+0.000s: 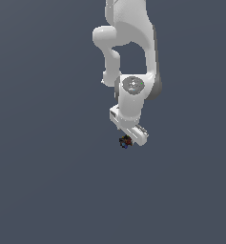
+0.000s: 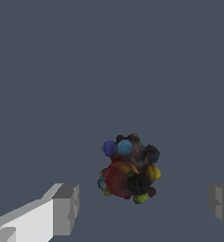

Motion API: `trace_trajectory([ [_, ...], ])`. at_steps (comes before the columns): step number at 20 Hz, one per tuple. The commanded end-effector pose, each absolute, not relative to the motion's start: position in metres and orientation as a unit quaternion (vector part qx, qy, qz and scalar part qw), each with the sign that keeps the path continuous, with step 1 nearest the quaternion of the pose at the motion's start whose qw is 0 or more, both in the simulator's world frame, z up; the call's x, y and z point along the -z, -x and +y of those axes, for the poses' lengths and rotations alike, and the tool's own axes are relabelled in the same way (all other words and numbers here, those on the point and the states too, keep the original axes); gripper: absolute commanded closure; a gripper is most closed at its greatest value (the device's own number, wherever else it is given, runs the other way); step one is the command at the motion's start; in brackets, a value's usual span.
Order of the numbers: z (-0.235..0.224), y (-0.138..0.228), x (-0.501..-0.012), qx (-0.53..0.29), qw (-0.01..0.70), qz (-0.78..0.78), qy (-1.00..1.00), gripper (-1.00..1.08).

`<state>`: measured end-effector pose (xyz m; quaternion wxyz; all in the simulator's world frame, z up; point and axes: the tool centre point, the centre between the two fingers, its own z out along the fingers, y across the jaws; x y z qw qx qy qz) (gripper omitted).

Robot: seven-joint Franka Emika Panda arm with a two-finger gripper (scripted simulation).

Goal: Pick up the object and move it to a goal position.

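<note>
The object (image 2: 129, 168) is a small dark lump with a red patch and blue, yellow and green knobs. In the wrist view it lies on the grey floor between my two grey fingertips (image 2: 66, 208), with a wide gap on each side. My gripper (image 2: 144, 205) is open and touches nothing. In the exterior view the white arm reaches down and the gripper (image 1: 128, 138) hangs right over the object (image 1: 125, 141), which shows at its lower edge, mostly in plain view.
A plain dark grey floor (image 1: 47, 181) fills both views. No other object or marker shows.
</note>
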<state>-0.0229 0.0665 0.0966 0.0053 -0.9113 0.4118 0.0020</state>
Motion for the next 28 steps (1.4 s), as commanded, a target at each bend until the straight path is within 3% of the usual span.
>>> trace_trajectory([
  [1,0.069,0.025,-0.092,-0.002,0.004,0.437,0.899,-0.92],
  [20,0.075,0.033,-0.079,0.000,0.000,0.506,0.863,-0.92],
  [28,0.075,0.034,-0.048,0.000,0.000,0.507,0.862,-0.92],
])
